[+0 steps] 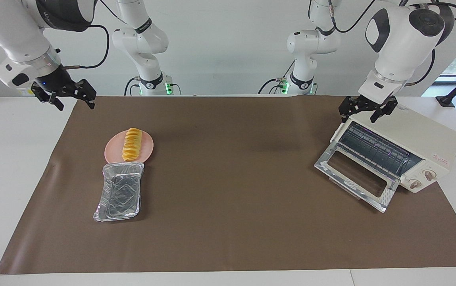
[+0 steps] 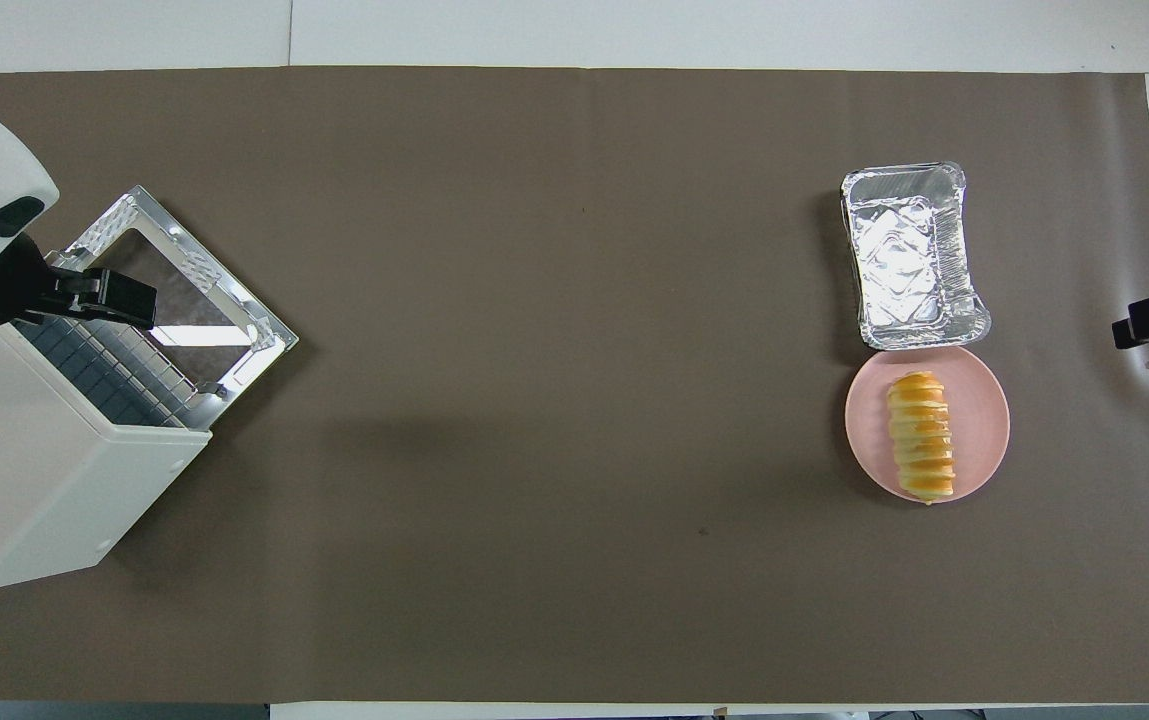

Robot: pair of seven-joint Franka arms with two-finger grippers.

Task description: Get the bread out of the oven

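Both grippers hanging empty, fingers apart: left gripper (image 1: 364, 110) over oven (image 1: 422, 139), right gripper (image 1: 64, 93) over table edge at right arm's end. Bread (image 1: 132, 144) lying on pink plate (image 1: 147, 147), nearer robots than foil tray (image 1: 120, 192). Oven door (image 1: 354, 182) standing open; removal looking done, closing door seeming next.

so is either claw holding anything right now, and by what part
Nothing is held. The left claw hangs open over the oven; the right claw is open in the air at its end of the table. The bread lies on the plate.
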